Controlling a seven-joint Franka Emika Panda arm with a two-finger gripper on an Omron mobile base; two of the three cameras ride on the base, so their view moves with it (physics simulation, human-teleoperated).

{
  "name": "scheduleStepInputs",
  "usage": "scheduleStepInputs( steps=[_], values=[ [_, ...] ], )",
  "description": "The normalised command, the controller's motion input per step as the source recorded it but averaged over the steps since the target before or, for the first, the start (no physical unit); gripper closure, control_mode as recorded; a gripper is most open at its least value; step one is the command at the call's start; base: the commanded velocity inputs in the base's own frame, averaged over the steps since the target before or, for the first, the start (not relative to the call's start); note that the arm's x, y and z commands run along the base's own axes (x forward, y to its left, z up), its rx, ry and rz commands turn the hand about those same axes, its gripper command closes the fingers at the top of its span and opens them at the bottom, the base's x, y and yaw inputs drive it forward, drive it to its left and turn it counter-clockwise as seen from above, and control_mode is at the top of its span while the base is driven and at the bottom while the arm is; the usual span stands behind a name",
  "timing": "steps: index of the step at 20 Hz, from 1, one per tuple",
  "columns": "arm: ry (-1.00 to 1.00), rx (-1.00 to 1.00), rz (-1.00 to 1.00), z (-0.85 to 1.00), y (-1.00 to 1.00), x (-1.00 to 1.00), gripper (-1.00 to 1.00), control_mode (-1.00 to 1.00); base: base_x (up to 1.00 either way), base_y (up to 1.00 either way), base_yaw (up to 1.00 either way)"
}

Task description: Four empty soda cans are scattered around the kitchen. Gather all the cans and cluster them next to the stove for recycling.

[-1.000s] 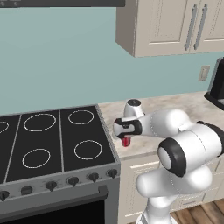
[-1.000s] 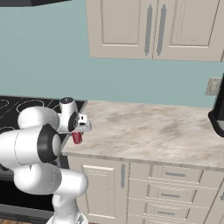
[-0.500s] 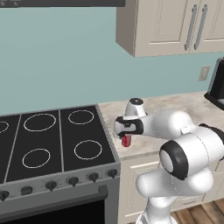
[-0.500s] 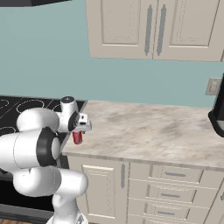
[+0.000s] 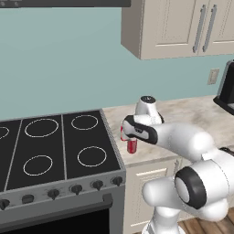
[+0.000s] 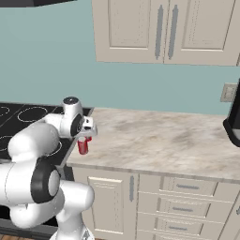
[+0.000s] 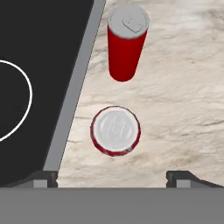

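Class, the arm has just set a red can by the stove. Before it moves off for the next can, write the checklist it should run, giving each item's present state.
1. Gripper open, its fingers apart on either side of the nearer can: ok.
2. Nearer can upright on the counter: ok.
3. Second red can upright just beyond it, the two apart: ok.
4. Both cans beside the stove, off the cooktop: ok.
5. All four cans gathered here: not ok, two in view.
6. Fingers clear above the can's top: cannot tell.
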Motion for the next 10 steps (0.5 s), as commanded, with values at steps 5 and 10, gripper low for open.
scheduleStepInputs(
  steps=[5,10],
  values=[
    [-0.01,0.02,-0.04,0.5,-0.08,-0.44,-1.0,-1.0,0.0,0.0,0.0],
    [0.0,0.01,-0.05,0.43,-0.05,-0.43,-1.0,-1.0,0.0,0.0,0.0]
  ],
)
